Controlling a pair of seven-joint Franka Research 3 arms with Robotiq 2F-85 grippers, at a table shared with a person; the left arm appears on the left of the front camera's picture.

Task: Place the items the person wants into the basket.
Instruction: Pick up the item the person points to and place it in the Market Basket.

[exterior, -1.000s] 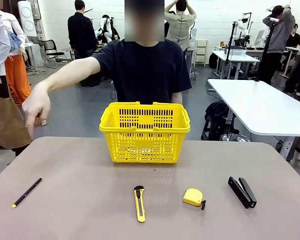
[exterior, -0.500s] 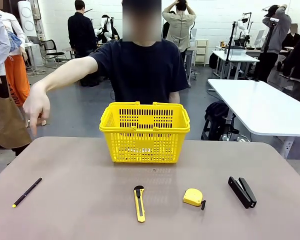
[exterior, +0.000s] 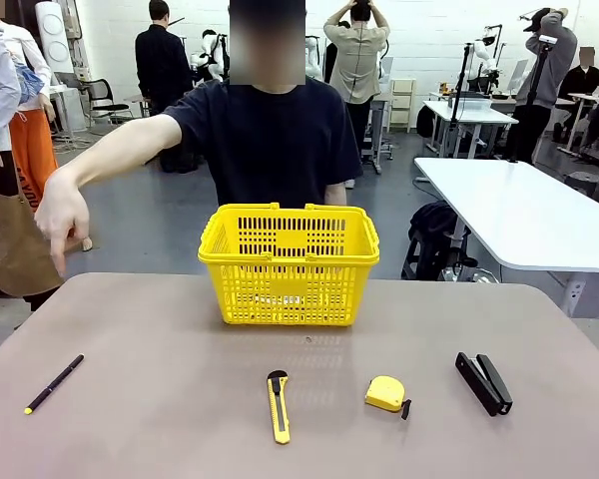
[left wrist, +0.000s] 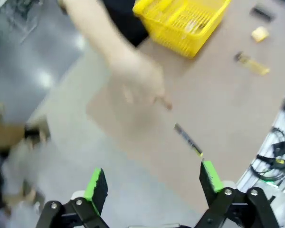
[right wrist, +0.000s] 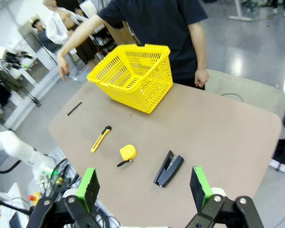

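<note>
A yellow basket (exterior: pixel 289 258) stands at the table's far middle, in front of the person. The person's hand (exterior: pixel 61 216) hangs over the table's far left, one finger pointing down toward the thin black pen (exterior: pixel 53 384) with a yellow tip. The yellow-and-black utility knife (exterior: pixel 278 405) lies near the front middle. My left gripper (left wrist: pixel 153 183) hovers open high above the pen (left wrist: pixel 187 139) and the blurred pointing hand (left wrist: pixel 137 80). Open and holding nothing, my right gripper (right wrist: pixel 144 187) is high over the table's right side, looking at the basket (right wrist: pixel 137 90), knife (right wrist: pixel 100 138) and pen (right wrist: pixel 74 108).
A yellow tape measure (exterior: pixel 385 393) lies right of the knife and a black stapler (exterior: pixel 483 382) sits further right. Both also appear in the right wrist view, tape measure (right wrist: pixel 127 153) and stapler (right wrist: pixel 169 168). A white table (exterior: pixel 524 215) stands beyond the right edge.
The person's pointing hand has shifted slightly left and the body has leaned left with it. Nothing on the table has moved.
</note>
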